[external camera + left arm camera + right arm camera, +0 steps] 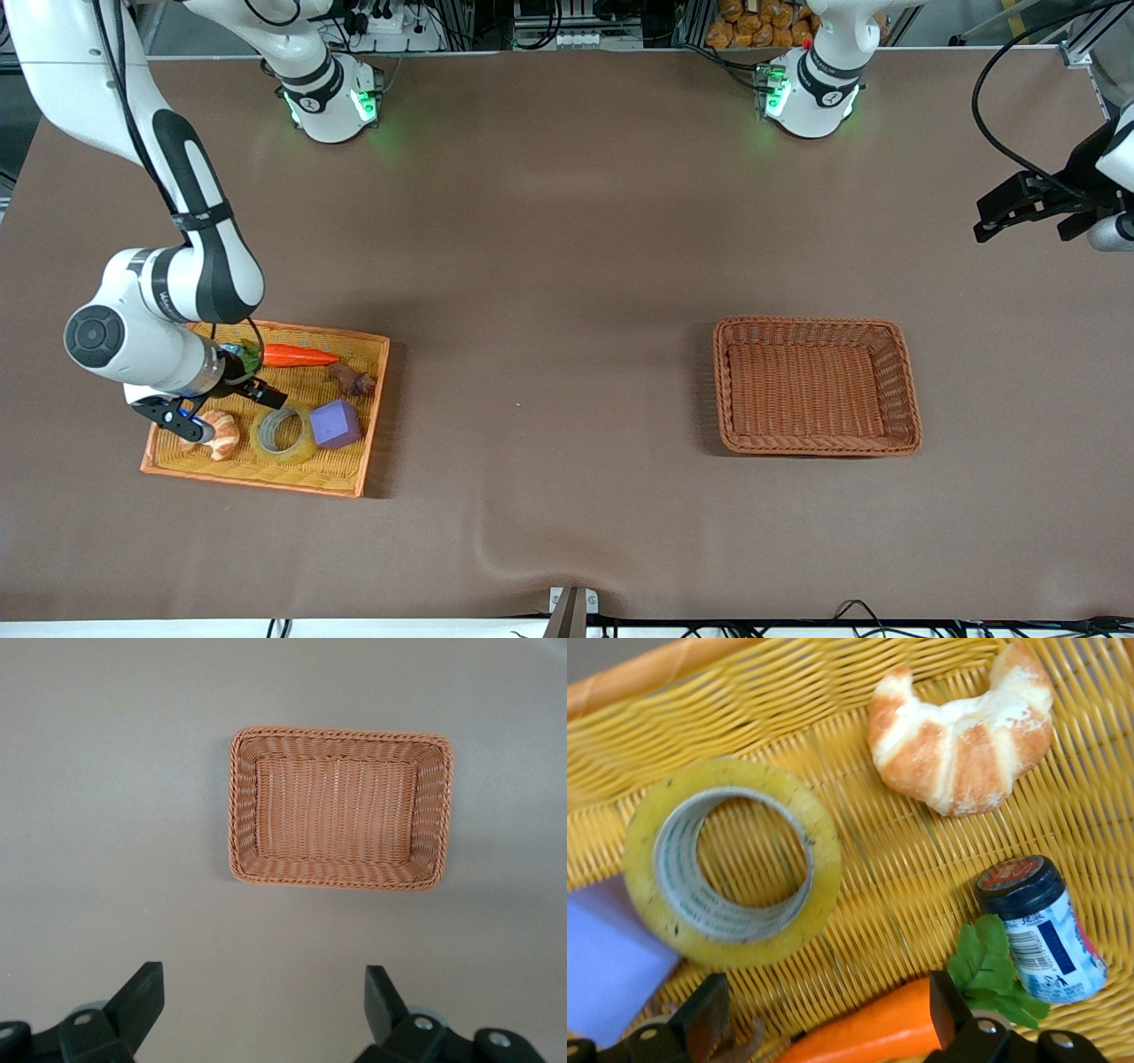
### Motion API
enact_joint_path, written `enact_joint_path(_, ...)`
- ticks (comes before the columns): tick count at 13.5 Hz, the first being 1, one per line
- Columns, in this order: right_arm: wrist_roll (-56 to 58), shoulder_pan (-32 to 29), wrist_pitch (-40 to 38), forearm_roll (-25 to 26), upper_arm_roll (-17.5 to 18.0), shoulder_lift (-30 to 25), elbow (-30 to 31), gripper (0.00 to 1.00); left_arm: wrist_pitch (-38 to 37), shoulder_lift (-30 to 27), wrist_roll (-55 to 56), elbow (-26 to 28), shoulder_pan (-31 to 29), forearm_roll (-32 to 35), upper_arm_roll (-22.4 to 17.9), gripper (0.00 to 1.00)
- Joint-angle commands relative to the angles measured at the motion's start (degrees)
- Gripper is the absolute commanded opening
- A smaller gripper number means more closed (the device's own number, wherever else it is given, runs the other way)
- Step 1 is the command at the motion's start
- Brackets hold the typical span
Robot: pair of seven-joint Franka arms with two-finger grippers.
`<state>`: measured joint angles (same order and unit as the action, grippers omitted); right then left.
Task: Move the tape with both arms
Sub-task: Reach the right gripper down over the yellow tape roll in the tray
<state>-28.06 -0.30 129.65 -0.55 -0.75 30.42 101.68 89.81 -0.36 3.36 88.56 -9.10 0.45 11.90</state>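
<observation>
The tape (282, 434), a yellowish roll with a grey core, lies flat in the yellow wicker tray (266, 474) between a croissant (217, 434) and a purple cube (335, 423). My right gripper (220, 404) hangs over the tray, open and empty, well above the tray floor. In the right wrist view the tape (819, 859) lies apart from my right gripper (824, 1010), whose open jaws have nothing between them. My left gripper (1032, 211) waits open and empty over the table at the left arm's end; it also shows in the left wrist view (264, 997).
A brown wicker basket (815, 323) stands empty toward the left arm's end, also in the left wrist view (341, 734). The tray also holds a carrot (297, 356), a brown lump (352, 379) and a small bottle (1045, 926), with the croissant (957, 735) and the cube (602, 957).
</observation>
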Motion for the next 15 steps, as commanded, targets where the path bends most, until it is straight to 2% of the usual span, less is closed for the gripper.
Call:
enact_joint_path(1,-4.2,-0.7,1.4,-2.6,0.1,2.5,-3.0,1.0,0.1,0.1,-1.3,-0.6,-0.5,0.3,0.4,1.0)
enact_joint_path(3,-5.1,-0.7,3.5,-8.0,0.1,2.9,-2.8,1.0,0.3,0.2,-1.2,-0.6,-0.2,0.3,0.4,1.0)
enact_joint_path(9,-4.2,-0.9,9.0,-7.8,0.0,6.2,-2.7,1.0,0.3,0.2,-1.1,-0.6,-0.2,0.3,0.4,1.0)
enact_joint_path(13,-3.9,-0.8,9.7,-7.3,0.0,6.8,-2.4,1.0,1.2,0.8,-1.1,-0.6,-0.1,0.6,0.4,1.0)
enact_joint_path(14,-3.9,-0.8,9.8,-6.8,0.0,6.9,-2.3,0.52,1.8,1.0,-1.1,-0.6,-0.1,0.6,0.4,1.0)
enact_joint_path(15,-3.9,-0.8,10.3,-6.8,0.0,7.0,-2.0,0.18,2.0,1.1,-1.1,-0.7,-0.1,0.7,0.3,1.0)
